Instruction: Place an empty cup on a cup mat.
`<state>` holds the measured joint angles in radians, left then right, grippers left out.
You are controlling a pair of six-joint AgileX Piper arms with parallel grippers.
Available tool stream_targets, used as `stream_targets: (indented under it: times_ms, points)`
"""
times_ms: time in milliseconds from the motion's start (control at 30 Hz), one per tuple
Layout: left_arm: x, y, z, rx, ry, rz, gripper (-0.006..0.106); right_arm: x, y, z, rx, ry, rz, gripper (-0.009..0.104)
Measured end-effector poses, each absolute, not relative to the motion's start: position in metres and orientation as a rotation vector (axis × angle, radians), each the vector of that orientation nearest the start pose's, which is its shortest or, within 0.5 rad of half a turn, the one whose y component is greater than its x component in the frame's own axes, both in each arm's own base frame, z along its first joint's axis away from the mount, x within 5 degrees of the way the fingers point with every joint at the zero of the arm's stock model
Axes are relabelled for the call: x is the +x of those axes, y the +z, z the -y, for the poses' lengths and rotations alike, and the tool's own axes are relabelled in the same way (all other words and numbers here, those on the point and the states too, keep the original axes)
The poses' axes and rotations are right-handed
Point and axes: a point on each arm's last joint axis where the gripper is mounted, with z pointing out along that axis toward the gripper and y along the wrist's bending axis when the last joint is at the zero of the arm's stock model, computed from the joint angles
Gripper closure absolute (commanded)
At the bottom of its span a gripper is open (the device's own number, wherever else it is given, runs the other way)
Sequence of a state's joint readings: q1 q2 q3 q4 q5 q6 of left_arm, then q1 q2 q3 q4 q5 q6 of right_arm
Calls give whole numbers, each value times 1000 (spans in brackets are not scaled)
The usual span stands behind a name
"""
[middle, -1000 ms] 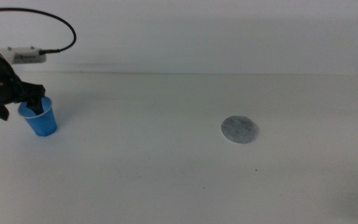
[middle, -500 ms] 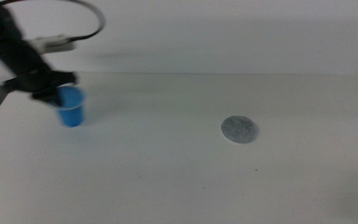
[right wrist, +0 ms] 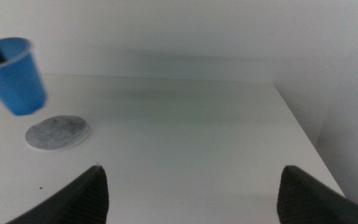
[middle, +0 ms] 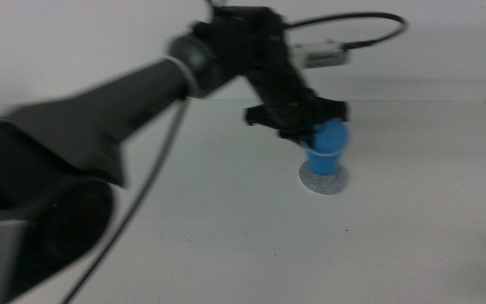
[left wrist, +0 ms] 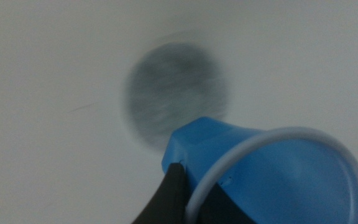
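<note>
Your left end effector (middle: 315,128) is clamped on the rim of the blue cup (middle: 326,149), one jaw inside the mouth and one outside, which keeps the base free to meet the surface first. You have it in the air over the cup mat (middle: 324,179), which lies on the right half of the white tabletop (middle: 226,219). From the right wrist view the cup (right wrist: 14,76) hangs tilted, its base clear of the mat (right wrist: 57,132) and offset toward one edge, so it is not yet set down. The left wrist view shows the grey disc (left wrist: 176,93) beyond the cup's base (left wrist: 272,174), blurred. You will likely need to centre and level the cup before lowering. Your right end effector (right wrist: 194,186) waits raised at the near right, jaws spread wide and holding nothing.
</note>
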<state>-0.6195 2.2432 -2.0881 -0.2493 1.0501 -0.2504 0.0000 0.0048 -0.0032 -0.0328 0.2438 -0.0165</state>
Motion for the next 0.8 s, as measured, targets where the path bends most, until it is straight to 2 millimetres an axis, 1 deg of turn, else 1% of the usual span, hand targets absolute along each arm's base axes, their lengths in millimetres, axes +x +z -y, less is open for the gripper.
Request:
stream_targets:
  times_ms: [67,100,167,200,333,433,800]
  points:
    - [394,244,324,432,-582,-2737,102,56,192,1,-36,-43,-1729,2]
    - [396,246,329,432,-589,-2729,102,56,192,1,-36,-43,-1729,2]
    - [402,242,336,435,-587,-2735,102,56,192,1,-36,-43,-1729,2]
    - [405,236,337,437,-572,-2744,102,56,192,1,-36,-43,-1729,2]
    - [415,224,341,421,-542,-2753,102,56,192,1,-36,-43,-1729,2]
    - [417,218,343,414,-538,-2762,102,56,192,1,-36,-43,-1729,2]
    - [419,215,341,405,-493,-2761,102,56,192,1,-36,-43,-1729,2]
